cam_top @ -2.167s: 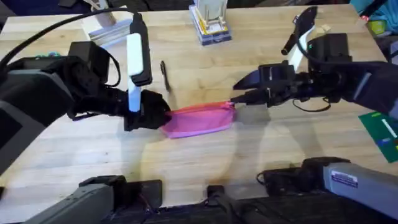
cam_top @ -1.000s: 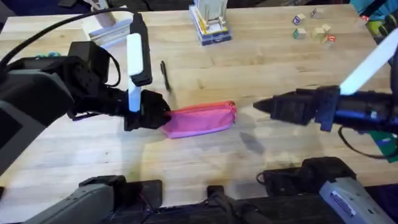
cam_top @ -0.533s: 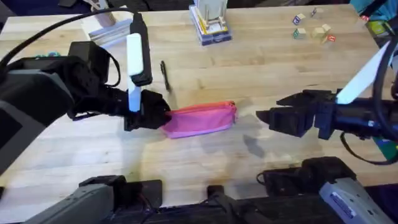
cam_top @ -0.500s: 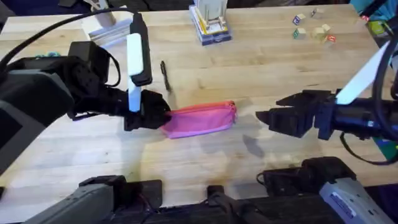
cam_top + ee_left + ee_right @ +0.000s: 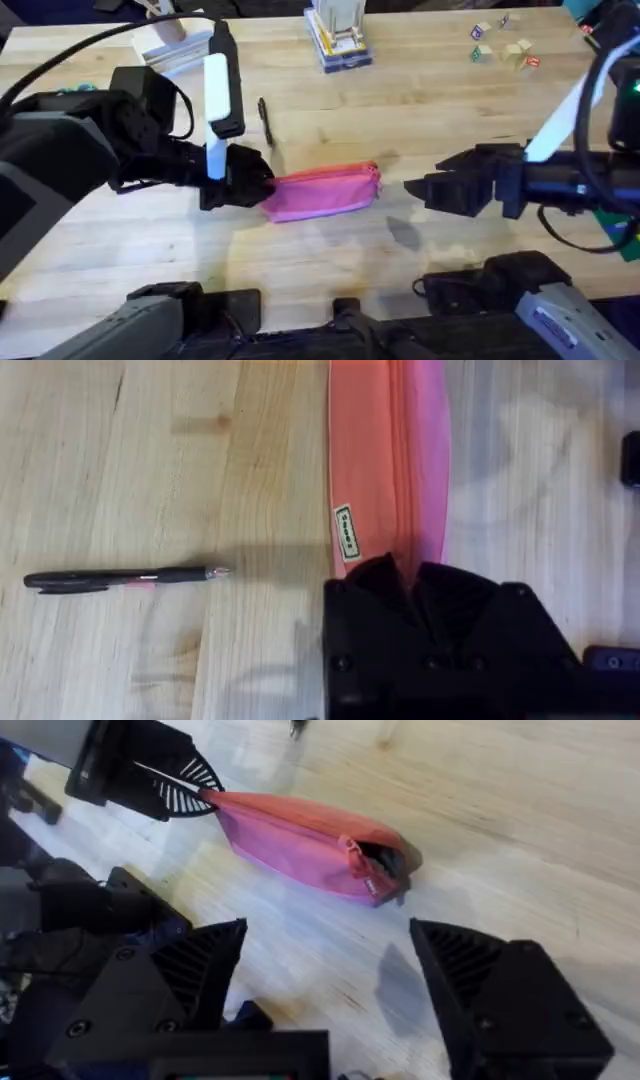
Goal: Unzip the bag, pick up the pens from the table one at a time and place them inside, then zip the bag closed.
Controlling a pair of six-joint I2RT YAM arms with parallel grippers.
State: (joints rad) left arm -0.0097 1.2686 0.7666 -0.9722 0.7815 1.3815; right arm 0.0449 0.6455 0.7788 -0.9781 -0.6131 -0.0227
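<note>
Left gripper (image 5: 252, 186) pinched shut on left end of pink pencil pouch (image 5: 322, 192), pouch lying mid-table (image 5: 400, 110). Right gripper (image 5: 415, 188) spread wide, empty, hovering near pouch's right end, apart from it. Pouch mouth gaped slightly at that end. Black pen (image 5: 265, 120) lay on table behind pouch, near left gripper.

1. A light wooden table (image 5: 420, 110) with plank seams is seen across the overhead view.
2. A pink bag (image 5: 322, 192) is laid flat near the centre of the frame.
3. A black pen (image 5: 264, 120) is laid above and left of the bag, apart from it.
4. A stack of boxes (image 5: 337, 38) is placed at the top centre.
5. Small blocks (image 5: 505, 45) are scattered at the upper right.
</note>
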